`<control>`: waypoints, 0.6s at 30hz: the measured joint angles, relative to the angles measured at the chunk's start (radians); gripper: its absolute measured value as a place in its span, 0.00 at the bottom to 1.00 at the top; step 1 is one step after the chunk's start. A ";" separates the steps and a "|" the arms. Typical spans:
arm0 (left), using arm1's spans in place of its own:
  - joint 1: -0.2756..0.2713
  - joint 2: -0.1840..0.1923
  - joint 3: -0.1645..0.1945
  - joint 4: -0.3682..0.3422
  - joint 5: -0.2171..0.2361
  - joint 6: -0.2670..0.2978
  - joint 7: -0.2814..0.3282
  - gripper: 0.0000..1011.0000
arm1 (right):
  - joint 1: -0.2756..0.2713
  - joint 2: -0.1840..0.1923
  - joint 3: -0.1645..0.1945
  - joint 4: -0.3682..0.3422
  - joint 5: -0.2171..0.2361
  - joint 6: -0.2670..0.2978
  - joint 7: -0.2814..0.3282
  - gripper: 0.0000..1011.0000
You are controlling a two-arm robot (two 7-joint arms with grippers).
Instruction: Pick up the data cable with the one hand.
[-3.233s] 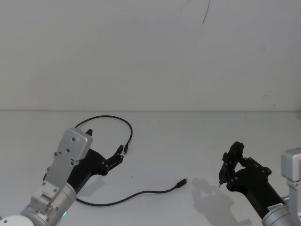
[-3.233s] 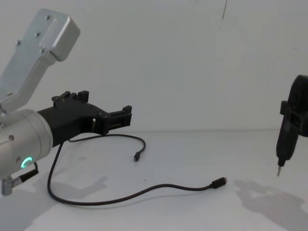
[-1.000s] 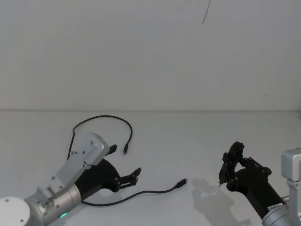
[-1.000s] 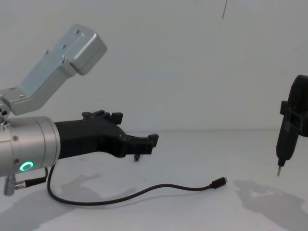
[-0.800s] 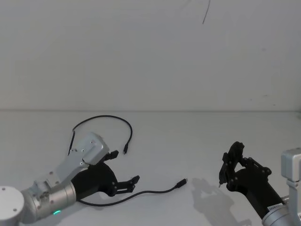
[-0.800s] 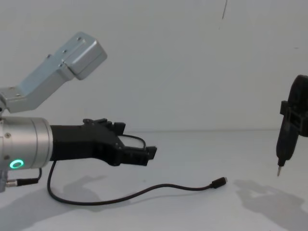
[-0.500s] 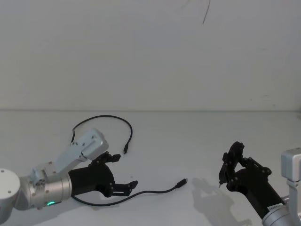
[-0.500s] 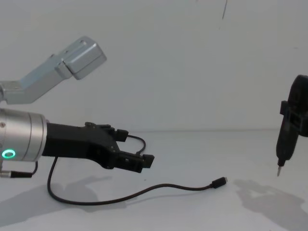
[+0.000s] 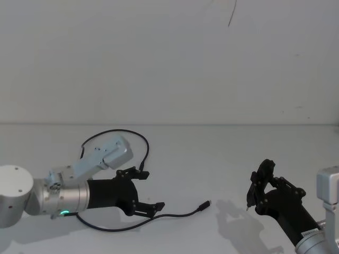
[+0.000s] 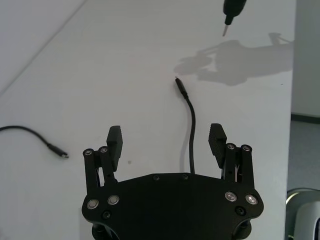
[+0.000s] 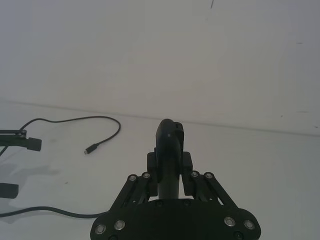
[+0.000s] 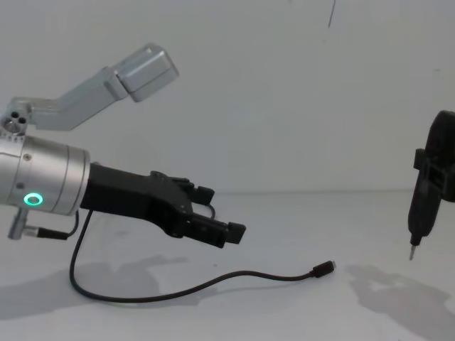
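One thin, flexible black data cable (image 10: 192,125) curved on matte white worktop (image 9: 222,153) | left gripper (image 9: 150,189): blocky jaws released, straddling cable | right gripper (image 11: 169,165): jaws clenched on dark pen-like tool (image 11: 169,137) | plain pale wall (image 9: 159,58)

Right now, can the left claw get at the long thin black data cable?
Probably yes. The black blocky left claw is open above the long thin black data cable, one finger on each side of it, and nothing lies between them on the white table.
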 joint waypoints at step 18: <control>-0.088 -0.032 0.076 0.090 0.022 0.036 -0.070 0.99 | 0.000 0.000 0.000 0.000 0.000 0.000 0.000 0.26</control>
